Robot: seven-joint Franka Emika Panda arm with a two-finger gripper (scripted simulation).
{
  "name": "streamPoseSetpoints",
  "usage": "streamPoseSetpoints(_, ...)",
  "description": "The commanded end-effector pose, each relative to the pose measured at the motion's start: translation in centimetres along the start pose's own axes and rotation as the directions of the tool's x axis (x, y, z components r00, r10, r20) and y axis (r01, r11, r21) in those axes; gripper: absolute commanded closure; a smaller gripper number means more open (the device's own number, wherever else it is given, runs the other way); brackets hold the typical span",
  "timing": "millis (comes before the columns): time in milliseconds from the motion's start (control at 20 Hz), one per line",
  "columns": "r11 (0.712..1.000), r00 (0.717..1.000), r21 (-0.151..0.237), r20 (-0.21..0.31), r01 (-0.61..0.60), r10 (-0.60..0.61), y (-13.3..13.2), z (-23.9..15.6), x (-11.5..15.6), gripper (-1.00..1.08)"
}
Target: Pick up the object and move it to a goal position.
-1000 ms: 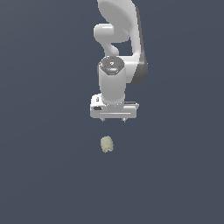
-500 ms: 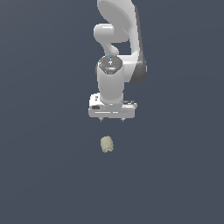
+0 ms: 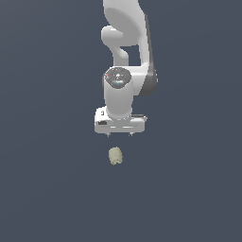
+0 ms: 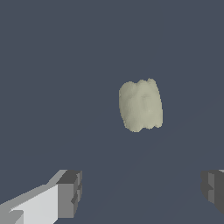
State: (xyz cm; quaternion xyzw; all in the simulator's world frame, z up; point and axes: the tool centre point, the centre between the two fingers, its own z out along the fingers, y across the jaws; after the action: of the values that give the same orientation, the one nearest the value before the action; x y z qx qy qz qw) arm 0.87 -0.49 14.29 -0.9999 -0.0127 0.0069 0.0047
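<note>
Gripper [image 3: 120, 134] above the lumpy beige object [image 3: 115, 156], not touching.

Fingers [image 4: 70, 194] spread wide, nothing between them (clear in the wrist view). Object [image 4: 140, 105] resting on the dark grey floor [image 3: 52, 189], just below the gripper, slightly toward the exterior view's left.

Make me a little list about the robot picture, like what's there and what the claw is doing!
arm: white, reaching down from above
claw: open, fingers spread wide, holding nothing
blob: pale yellowish, lumpy, resting on the dark floor
claw and blob: apart, claw above the blob, not touching
picked up: not yet
</note>
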Motion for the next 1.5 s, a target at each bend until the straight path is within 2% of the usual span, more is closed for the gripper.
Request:
streamPoseSetpoints(0,1.000,1.000,-0.002,-0.001,0.028,-0.028,0.3,0.7,0.9,-0.92)
streamPoseSetpoints(600,0.985,0.985,-0.011,-0.010,0.170,-0.170,2.1,4.5,5.1,-0.92)
streamPoseSetpoints(1100,0.983,0.983,-0.012,-0.011,0.185,-0.185,2.3,5.4,5.4,-0.92)
streamPoseSetpoints(1450,0.982,0.982,-0.012,-0.011,0.187,-0.187,2.4,8.6,5.4,-0.92)
